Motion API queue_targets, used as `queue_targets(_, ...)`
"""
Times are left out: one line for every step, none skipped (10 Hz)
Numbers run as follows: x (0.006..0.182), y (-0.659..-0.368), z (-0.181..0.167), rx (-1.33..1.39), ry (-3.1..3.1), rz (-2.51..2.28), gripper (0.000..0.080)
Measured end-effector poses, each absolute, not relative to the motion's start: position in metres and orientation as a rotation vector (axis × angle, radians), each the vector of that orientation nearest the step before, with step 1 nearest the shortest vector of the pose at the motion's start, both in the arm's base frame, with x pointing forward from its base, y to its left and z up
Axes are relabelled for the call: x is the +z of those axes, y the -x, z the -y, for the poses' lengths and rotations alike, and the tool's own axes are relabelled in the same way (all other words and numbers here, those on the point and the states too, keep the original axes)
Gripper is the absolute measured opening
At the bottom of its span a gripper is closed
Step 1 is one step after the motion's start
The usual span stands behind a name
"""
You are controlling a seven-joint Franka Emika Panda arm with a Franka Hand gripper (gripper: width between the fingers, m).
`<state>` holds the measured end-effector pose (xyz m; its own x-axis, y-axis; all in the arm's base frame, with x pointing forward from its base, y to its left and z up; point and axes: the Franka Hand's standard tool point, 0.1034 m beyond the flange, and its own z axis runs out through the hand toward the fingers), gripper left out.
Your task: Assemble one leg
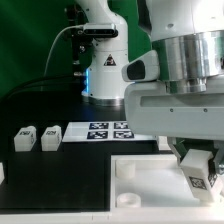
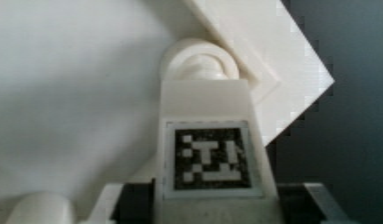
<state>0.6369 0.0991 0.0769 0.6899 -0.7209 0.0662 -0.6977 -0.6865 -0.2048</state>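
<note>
The fingers [image 1: 182, 155] are clamped on the tagged leg [image 2: 211, 130], its far end at a corner socket [image 2: 206, 65] of the white square top [image 1: 140, 178], while elsewhere on the desk [image 1: 50, 105] are three spare legs [image 1: 24, 139] and the marker board [image 1: 110, 131].
</note>
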Motion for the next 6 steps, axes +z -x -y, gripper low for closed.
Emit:
queue_targets(0.077, -0.635, -0.099, -0.225, 2.651, -1.343, 0.0292)
queue_targets(0.077, -0.634, -0.099, -0.218, 2.562, -1.509, 0.0292)
queue_targets(0.077, -0.632, -0.099, -0.194, 2.460, -1.669, 0.0294)
queue_targets(0.077, -0.631, -0.101, -0.164, 2.347, -1.825, 0.0295)
queue_targets(0.077, -0.630, -0.107, -0.143, 2.213, -1.974, 0.0295)
queue_targets(0.077, -0.628, -0.113, -0.122, 2.104, -2.093, 0.0297)
